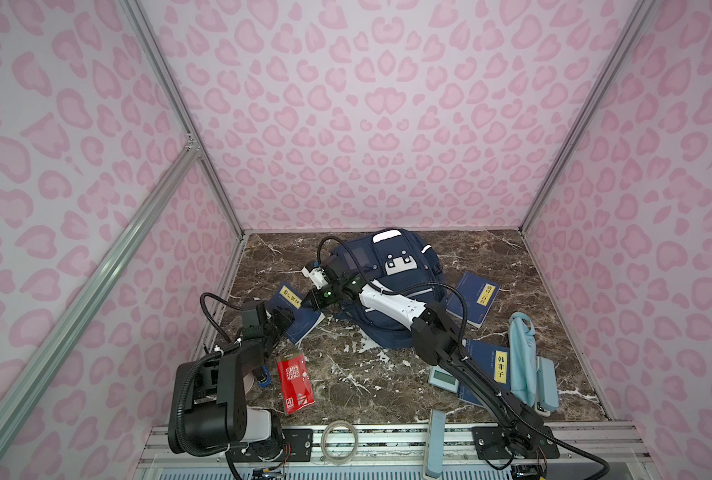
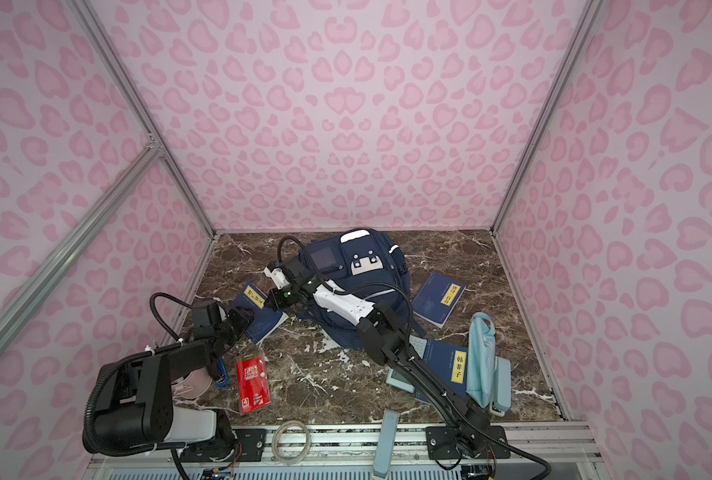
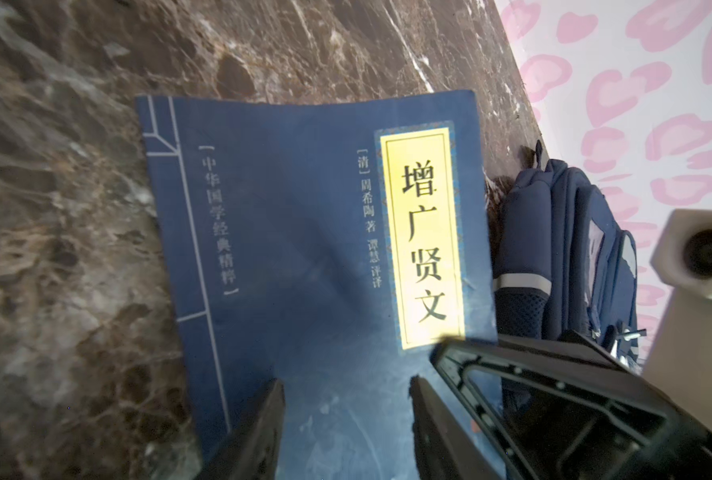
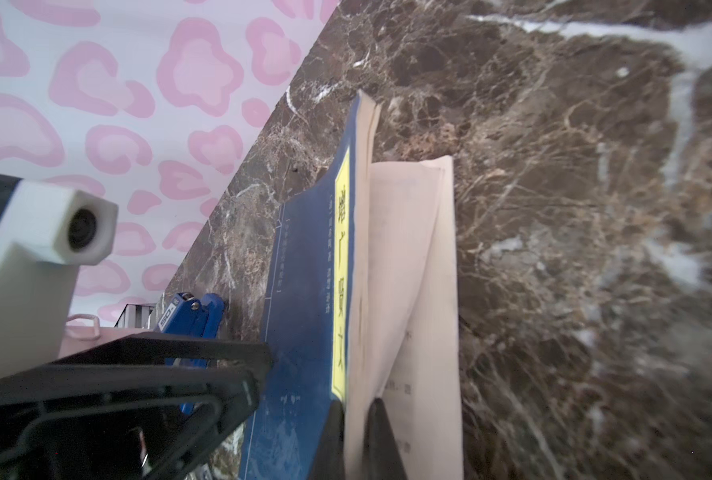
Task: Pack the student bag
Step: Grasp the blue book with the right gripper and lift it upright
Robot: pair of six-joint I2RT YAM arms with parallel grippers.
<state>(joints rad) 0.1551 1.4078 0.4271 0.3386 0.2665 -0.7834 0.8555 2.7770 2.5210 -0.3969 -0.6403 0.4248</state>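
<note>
Book (image 3: 304, 249) cover edge pinched by right gripper (image 4: 356, 405), pages fanned. Left gripper (image 3: 346, 415) seen spread over same book. Bag (image 1: 387, 266) laid just beside, on worktop (image 1: 346, 374).

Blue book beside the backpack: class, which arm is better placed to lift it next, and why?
Right. The right gripper has its fingers shut on the blue book at its page edge; the left gripper hangs open over the cover.

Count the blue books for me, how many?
3: a blue book left of the backpack, in the right gripper; another right of it; another nearer the front, under the right arm. Others may be hidden.
</note>
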